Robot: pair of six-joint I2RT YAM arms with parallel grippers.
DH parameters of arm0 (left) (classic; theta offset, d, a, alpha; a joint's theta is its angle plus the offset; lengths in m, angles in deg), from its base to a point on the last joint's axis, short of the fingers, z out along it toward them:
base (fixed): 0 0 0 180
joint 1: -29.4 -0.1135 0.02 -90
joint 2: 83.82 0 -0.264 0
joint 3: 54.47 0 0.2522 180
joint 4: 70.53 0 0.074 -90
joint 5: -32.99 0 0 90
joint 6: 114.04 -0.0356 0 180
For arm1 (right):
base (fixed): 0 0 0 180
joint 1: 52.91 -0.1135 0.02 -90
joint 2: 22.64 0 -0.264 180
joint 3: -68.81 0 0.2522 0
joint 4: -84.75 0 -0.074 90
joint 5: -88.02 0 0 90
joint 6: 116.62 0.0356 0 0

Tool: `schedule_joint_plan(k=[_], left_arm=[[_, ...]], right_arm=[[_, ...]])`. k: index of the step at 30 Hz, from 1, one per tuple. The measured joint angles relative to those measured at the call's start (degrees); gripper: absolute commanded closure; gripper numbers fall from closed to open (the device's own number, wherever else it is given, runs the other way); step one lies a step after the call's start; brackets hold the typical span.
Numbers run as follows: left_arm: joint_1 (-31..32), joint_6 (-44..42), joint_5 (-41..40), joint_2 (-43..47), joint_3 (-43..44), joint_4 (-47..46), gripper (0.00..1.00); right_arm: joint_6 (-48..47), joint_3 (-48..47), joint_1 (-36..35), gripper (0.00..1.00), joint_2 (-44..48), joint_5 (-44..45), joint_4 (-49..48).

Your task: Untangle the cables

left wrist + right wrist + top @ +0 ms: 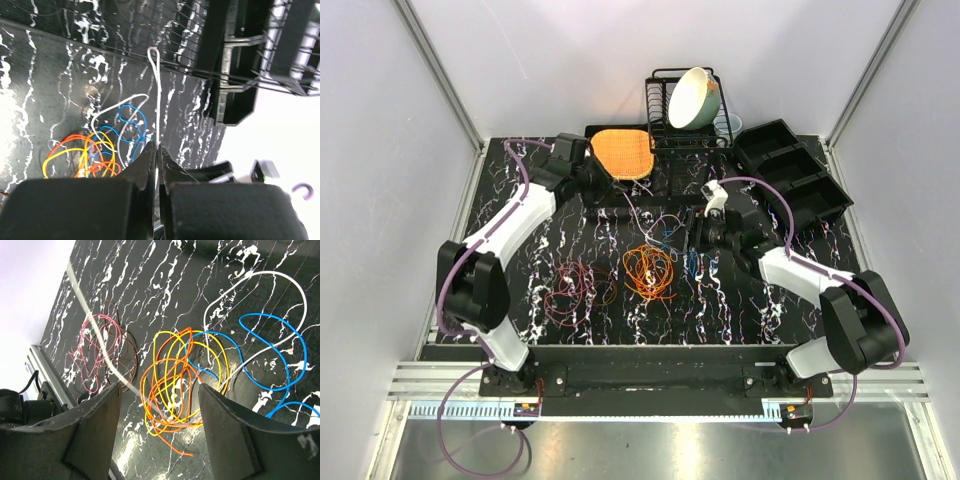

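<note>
One bundle, the thin pink-maroon wire coil (pixel 97 352), lies on the black marbled tabletop (pixel 740 300), apart from the rest. At centre the orange-yellow wire loops (pixel 170 395) overlap the blue wire (pixel 272 347) and the white wire (pixel 158 90); I judge the untangling under half done. Noted: left gripper (pixel 156 150) pinched shut on the white wire; right gripper (pixel 159 390) spread wide, empty, above the orange-yellow wire loops.

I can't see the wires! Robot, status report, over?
Left gripper shut on white cable. Right gripper open, facing orange cable. Blue cable overlaps both; pink cable apart.
</note>
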Motion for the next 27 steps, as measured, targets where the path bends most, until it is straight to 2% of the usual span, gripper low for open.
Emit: schedule_joint_plan(k=[8, 13, 18, 20, 21, 23, 27], left_arm=[[-0.52, -2.19, 0.13, -4.26, 3.45, 0.76, 1.0], [-0.63, -2.8, 0.15, -4.79, 4.04, 1.05, 1.0], [-0.63, -2.95, 0.15, -5.11, 4.79, 1.14, 1.0], [-0.66, -3.04, 0.15, -5.38, 5.01, 1.14, 1.0], [-0.66, -3.04, 0.15, -5.49, 5.01, 1.07, 1.0], [-0.7, -3.04, 0.15, -5.66, 5.01, 1.14, 1.0], [-0.7, -3.19, 0.55, -5.97, 5.01, 1.07, 1.0]], right_arm=[[0.33, 2.69, -0.02, 0.31, 0.52, -0.11, -1.86], [0.52, 2.84, -0.04, 0.41, -0.57, -0.28, -2.84], [0.83, 2.84, -0.31, 0.67, -1.86, -0.61, -3.28], [0.63, 2.82, -0.66, 0.72, -2.32, -0.68, -3.21], [0.66, 2.82, -0.79, 0.84, -2.49, -0.7, -3.15], [0.31, 2.78, -1.07, 0.98, -2.71, -0.74, -3.17], [0.48, 1.42, -1.22, 1.0, -2.69, -0.79, -1.01]])
